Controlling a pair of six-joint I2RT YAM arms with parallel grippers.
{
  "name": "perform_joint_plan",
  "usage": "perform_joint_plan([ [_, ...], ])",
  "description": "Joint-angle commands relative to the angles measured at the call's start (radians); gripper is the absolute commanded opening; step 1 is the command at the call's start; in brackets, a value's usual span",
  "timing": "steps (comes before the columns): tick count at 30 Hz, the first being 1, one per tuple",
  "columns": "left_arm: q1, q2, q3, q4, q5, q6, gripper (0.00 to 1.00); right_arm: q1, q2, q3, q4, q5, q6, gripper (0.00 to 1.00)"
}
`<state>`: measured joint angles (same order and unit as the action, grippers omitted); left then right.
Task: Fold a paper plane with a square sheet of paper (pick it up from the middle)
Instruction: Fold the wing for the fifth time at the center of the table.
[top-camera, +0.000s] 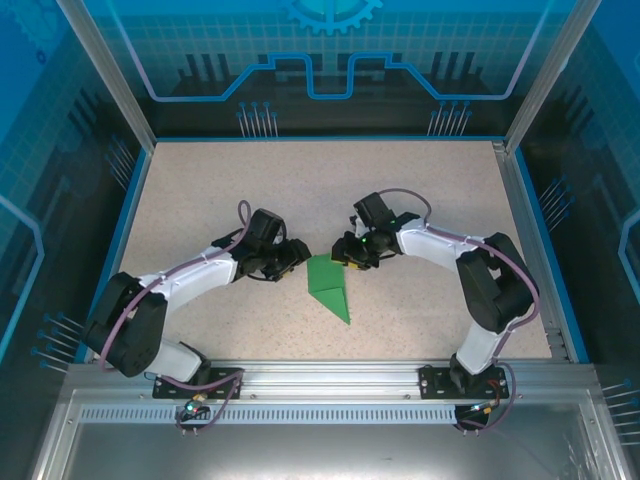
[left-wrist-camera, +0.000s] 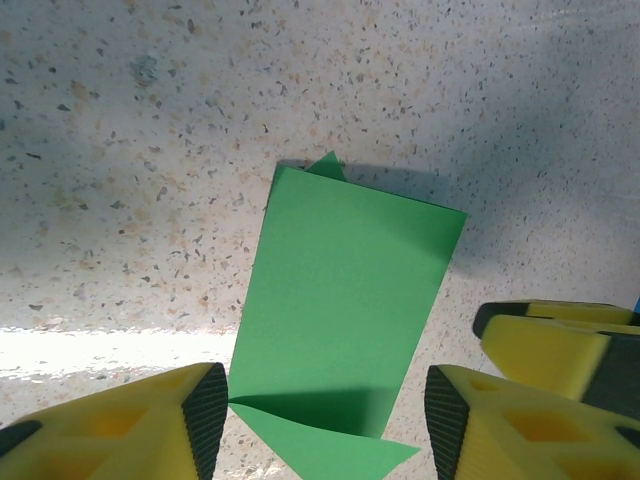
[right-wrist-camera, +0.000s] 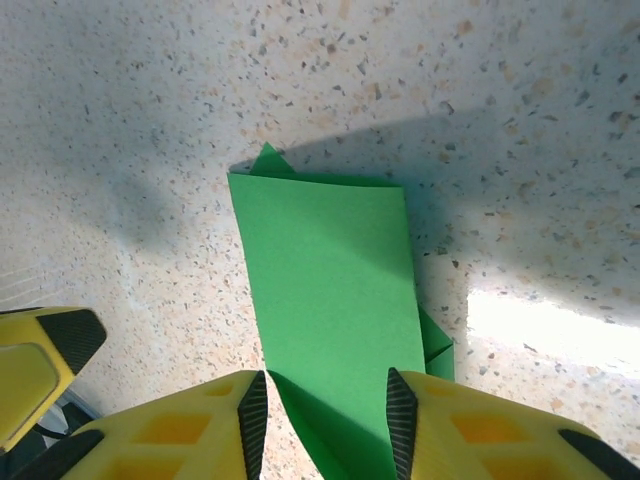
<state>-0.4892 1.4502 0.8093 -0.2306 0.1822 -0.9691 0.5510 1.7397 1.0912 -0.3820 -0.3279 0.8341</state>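
Blue printed walls closed in a pale speckled surface (top-camera: 430, 200), and the folded green paper (top-camera: 330, 287) lay flat near its middle, a little toward the near edge where the arms were bolted. From above it read as a narrow wedge. Its blunt end sat farthest from the arm bases, between the two claws. Its long axis ran back toward the near edge, slanting slightly right, down to a sharp tip.

The left claw (top-camera: 297, 263) stood just beside the blunt end on its left. The right claw (top-camera: 347, 254) stood at the same end on its right and overlapped the paper's corner in that view. Both were close, the right one perhaps a touch closer.

From the left wrist, that claw's jaws were well apart, with the paper's end lying between the two black pads (left-wrist-camera: 207, 410). From the right wrist, the jaws were also apart, though narrower, and the paper ran out from between the fingers. One finger (right-wrist-camera: 400, 420) covered the paper's edge, and I could not tell whether it pressed on the sheet or hung just over it. Neither claw looked clamped on anything.

Both claws crowded the blunt end while the tip pointed toward the near edge. Reaching the paper's middle would therefore likely mean sliding along that axis toward the arm bases, and the right arm seemed better placed for it.
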Motion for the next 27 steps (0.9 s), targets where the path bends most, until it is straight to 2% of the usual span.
perform_joint_plan([
  [1,-0.007,0.018,0.030,-0.038,0.035,0.015,0.58,-0.007,-0.014,0.026,-0.074,-0.005,-0.018,0.40],
  [9,-0.006,0.012,0.046,-0.059,0.031,0.043,0.58,0.001,-0.028,0.072,-0.098,-0.004,-0.041,0.41],
  [13,-0.006,0.017,0.037,-0.055,0.037,0.058,0.58,0.030,-0.113,-0.028,-0.004,0.010,-0.028,0.39],
  [17,-0.003,0.001,-0.004,-0.025,0.030,0.043,0.58,0.097,-0.255,-0.174,0.037,0.143,-0.038,0.34],
  [21,-0.001,-0.006,-0.054,0.036,0.031,-0.003,0.58,0.117,-0.370,-0.374,0.242,0.121,0.023,0.31],
  [27,0.000,0.023,-0.058,0.072,0.042,-0.038,0.58,0.144,-0.350,-0.362,0.222,0.084,0.002,0.24],
])
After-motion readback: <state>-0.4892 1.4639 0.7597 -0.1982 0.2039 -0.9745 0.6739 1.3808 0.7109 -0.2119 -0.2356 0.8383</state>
